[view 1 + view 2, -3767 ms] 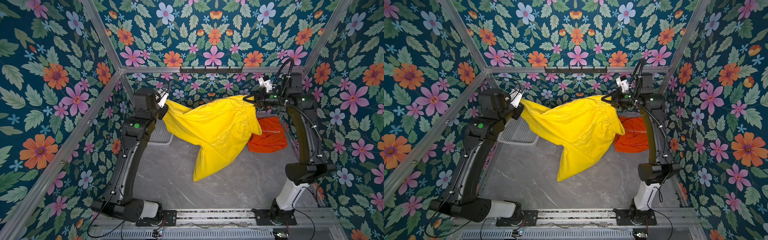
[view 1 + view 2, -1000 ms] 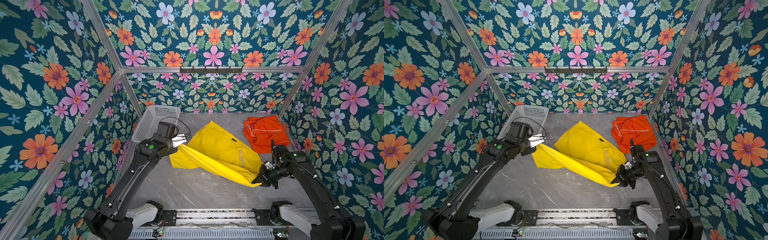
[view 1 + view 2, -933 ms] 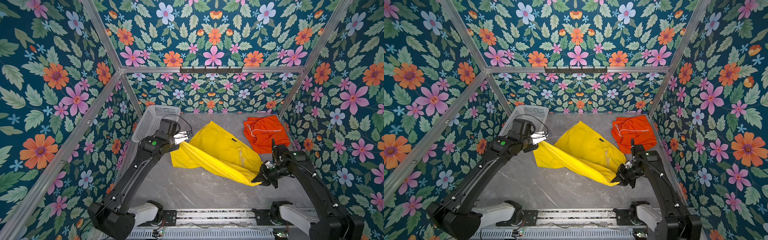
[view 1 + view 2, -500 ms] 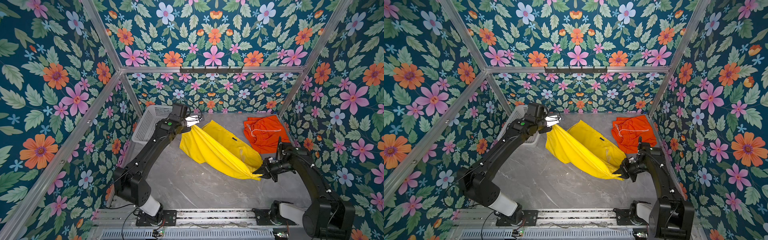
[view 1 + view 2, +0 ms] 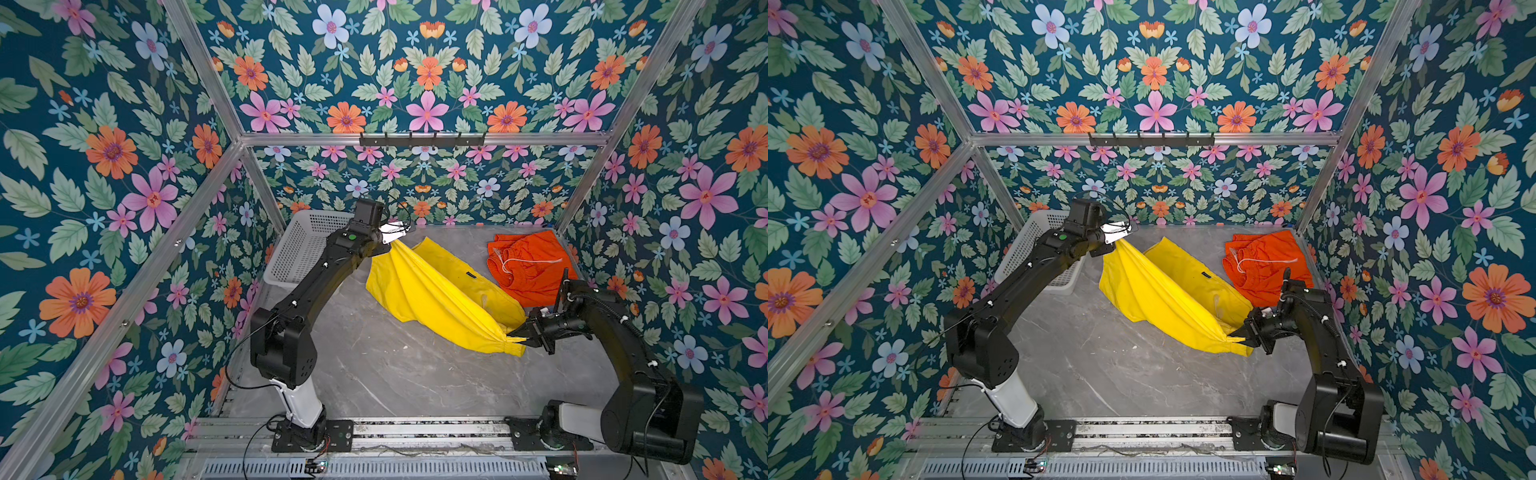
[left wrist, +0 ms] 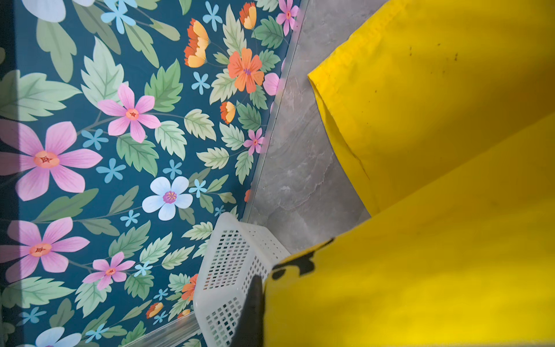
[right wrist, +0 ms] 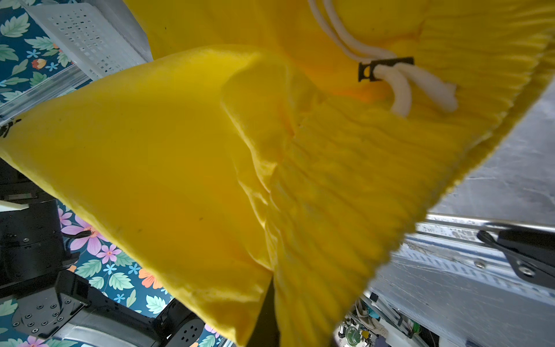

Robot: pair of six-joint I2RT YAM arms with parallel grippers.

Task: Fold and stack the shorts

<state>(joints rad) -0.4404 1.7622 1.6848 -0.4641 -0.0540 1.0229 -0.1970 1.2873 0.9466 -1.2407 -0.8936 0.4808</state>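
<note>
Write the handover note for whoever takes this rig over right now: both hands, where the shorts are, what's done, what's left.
Left hand: shut on the yellow shorts, far end, near the white basket.
Right hand: shut on the yellow shorts at the waistband end, nearer the front.
Yellow shorts: stretched between both hands, sagging onto the table, unfolded.
Orange shorts: folded in the far right corner, no hand on them.
Done: orange pair folded. Left: fold the yellow pair, stack it with the orange.
</note>
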